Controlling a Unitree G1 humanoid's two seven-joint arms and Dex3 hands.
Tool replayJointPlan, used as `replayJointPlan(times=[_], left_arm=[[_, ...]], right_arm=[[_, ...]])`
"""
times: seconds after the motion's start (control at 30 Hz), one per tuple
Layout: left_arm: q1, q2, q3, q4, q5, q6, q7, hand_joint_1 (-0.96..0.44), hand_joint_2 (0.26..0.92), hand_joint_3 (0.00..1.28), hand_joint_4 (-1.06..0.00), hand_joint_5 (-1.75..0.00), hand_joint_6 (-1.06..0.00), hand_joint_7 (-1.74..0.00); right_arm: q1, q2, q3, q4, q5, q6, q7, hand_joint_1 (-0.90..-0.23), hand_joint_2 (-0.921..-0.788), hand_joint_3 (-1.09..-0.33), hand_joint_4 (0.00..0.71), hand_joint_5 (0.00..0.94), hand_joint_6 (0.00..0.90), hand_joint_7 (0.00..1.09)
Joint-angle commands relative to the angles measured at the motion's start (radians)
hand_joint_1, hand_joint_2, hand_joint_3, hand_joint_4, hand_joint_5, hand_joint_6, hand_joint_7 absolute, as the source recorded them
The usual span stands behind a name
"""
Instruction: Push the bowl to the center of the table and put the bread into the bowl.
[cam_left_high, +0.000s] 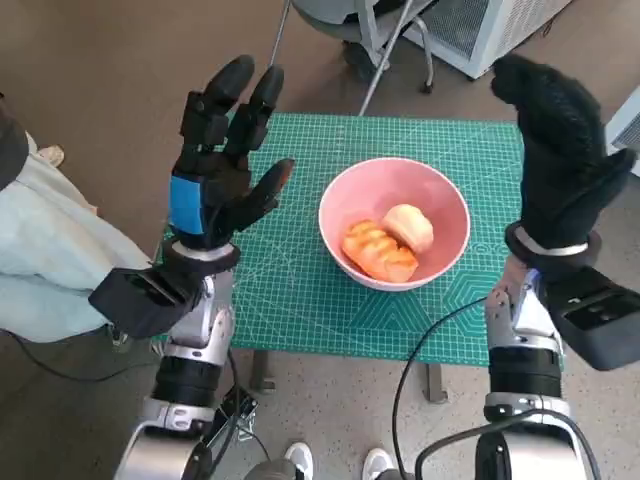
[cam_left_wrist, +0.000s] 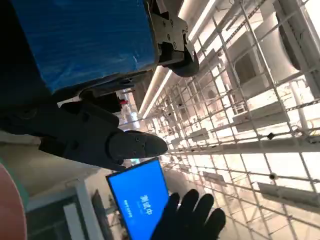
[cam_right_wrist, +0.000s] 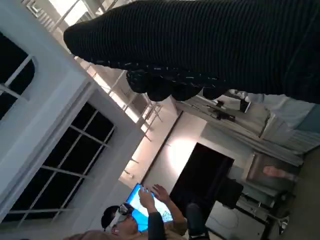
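Head view: bread in bowl, between raised empty hands.

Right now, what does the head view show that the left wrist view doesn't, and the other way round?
Only the head view shows most of the green mat and the two pieces of bread lying in the pink bowl. Only the left wrist view shows a lit blue screen and the ceiling grid. Both show the left hand, raised with nothing in it, and the gloved right hand, also empty.
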Motion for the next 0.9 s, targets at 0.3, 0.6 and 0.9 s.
replayJointPlan(times=[0.3, 0.6, 0.9], left_arm=[[0.006, -0.045, 0.044, -0.017, -0.041, 0.034, -0.056, -0.30, 0.921, 0.28, -0.45, -0.02, -0.32, -0.41], [0.003, -0.055, 0.064, -0.017, -0.033, 0.058, -0.073, -0.29, 0.921, 0.26, -0.45, -0.01, -0.33, -0.38], [-0.001, -0.053, 0.070, -0.010, 0.012, 0.039, -0.061, -0.28, 0.921, 0.26, -0.44, -0.01, -0.31, -0.36]], right_arm=[[0.010, -0.004, 0.013, -0.009, -0.016, 0.034, -0.014, -0.574, -0.921, -0.757, 0.358, 0.010, 0.067, 0.78], [0.014, -0.006, 0.019, -0.023, -0.021, 0.037, -0.019, -0.574, -0.921, -0.758, 0.359, 0.009, 0.068, 0.78], [0.014, -0.008, 0.021, -0.020, -0.020, 0.031, -0.020, -0.584, -0.921, -0.755, 0.361, 0.008, 0.069, 0.78]])
